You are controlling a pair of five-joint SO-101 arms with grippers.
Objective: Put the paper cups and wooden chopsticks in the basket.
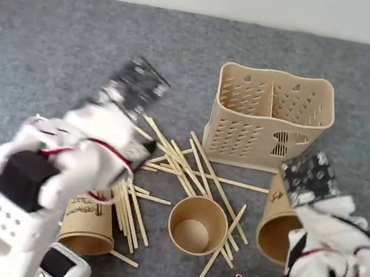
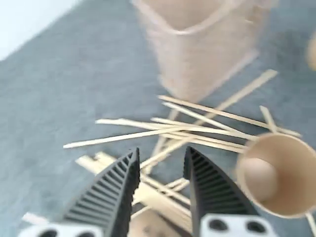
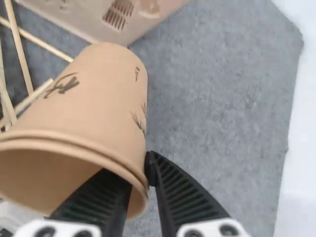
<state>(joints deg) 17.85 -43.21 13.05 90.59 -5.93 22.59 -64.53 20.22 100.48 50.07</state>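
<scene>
Beige left cup (image 1: 87,225) lies beneath the left arm, the left gripper (image 2: 162,153) hangs open over scattered chopsticks (image 1: 174,158), the middle cup (image 1: 197,224) sits before the basket (image 1: 242,138), and the right gripper (image 3: 131,173) clamps the right cup (image 1: 276,223) by its rim.

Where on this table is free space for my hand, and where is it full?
Free: the grey mat left of the basket and the strip on its right. Crowded: before the basket, chopsticks lie scattered around the middle cup, the open left tool over them; the right tool grips a second cup.
</scene>
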